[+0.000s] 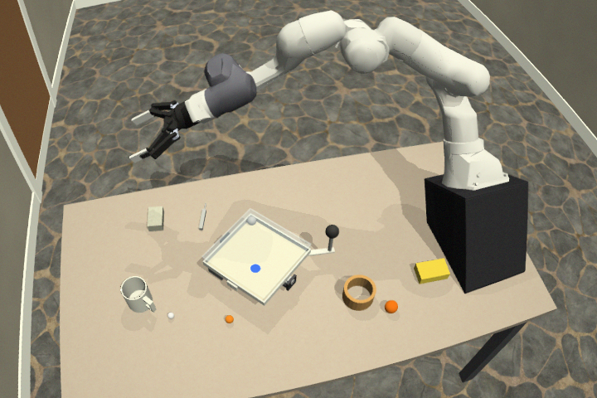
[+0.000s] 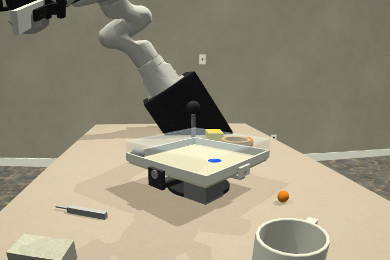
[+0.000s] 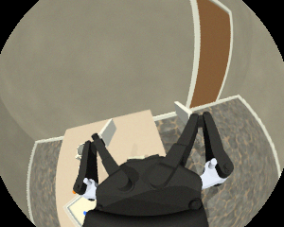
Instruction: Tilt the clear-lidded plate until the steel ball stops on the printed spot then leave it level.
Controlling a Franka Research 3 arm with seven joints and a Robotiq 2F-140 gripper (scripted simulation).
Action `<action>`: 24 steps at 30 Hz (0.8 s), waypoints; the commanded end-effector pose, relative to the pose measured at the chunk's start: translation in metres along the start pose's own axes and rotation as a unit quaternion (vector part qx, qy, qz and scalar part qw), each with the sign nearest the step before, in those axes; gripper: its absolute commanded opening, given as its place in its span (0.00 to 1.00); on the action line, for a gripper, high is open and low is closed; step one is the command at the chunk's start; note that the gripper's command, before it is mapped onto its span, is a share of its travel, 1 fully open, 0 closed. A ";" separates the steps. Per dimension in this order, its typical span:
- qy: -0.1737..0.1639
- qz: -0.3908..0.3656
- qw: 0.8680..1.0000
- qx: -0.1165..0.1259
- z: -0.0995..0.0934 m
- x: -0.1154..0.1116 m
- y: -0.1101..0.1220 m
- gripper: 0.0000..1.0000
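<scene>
The clear-lidded plate (image 1: 257, 254) sits on its pivot base in the middle of the table; it also shows in the exterior view (image 2: 198, 156). The steel ball (image 1: 251, 219) rests in the plate's far corner (image 2: 137, 151), away from the blue printed spot (image 1: 254, 268) (image 2: 214, 160). A black-knobbed lever (image 1: 331, 236) (image 2: 193, 117) stands upright beside the plate. My gripper (image 1: 140, 136) is open and empty, high above the floor beyond the table's far left edge. In the wrist view the open fingers frame the table corner.
Around the plate lie a grey mug (image 1: 134, 293), a small white ball (image 1: 170, 315), a small orange ball (image 1: 229, 318), a wooden ring (image 1: 359, 292), a larger orange ball (image 1: 391, 306), a yellow block (image 1: 431, 270), a pale block (image 1: 155, 217) and a grey tool (image 1: 201, 218). The black robot pedestal (image 1: 478, 230) stands at the right.
</scene>
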State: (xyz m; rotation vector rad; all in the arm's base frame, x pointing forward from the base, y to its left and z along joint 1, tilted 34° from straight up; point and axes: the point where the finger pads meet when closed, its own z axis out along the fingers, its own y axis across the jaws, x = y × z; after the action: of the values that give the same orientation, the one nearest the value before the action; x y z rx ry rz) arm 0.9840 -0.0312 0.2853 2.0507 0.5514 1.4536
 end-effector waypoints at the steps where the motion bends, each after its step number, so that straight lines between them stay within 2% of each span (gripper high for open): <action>1: 0.000 0.000 1.000 0.000 0.000 0.000 0.000 1.00; 19: 0.000 0.002 1.000 0.000 0.000 0.000 0.000 1.00; 24: -0.008 0.066 0.998 -0.003 -0.006 0.005 -0.015 1.00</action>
State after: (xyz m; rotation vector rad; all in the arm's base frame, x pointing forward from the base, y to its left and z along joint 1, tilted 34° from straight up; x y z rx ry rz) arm 0.9806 -0.0293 0.2806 2.0815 0.5095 1.4621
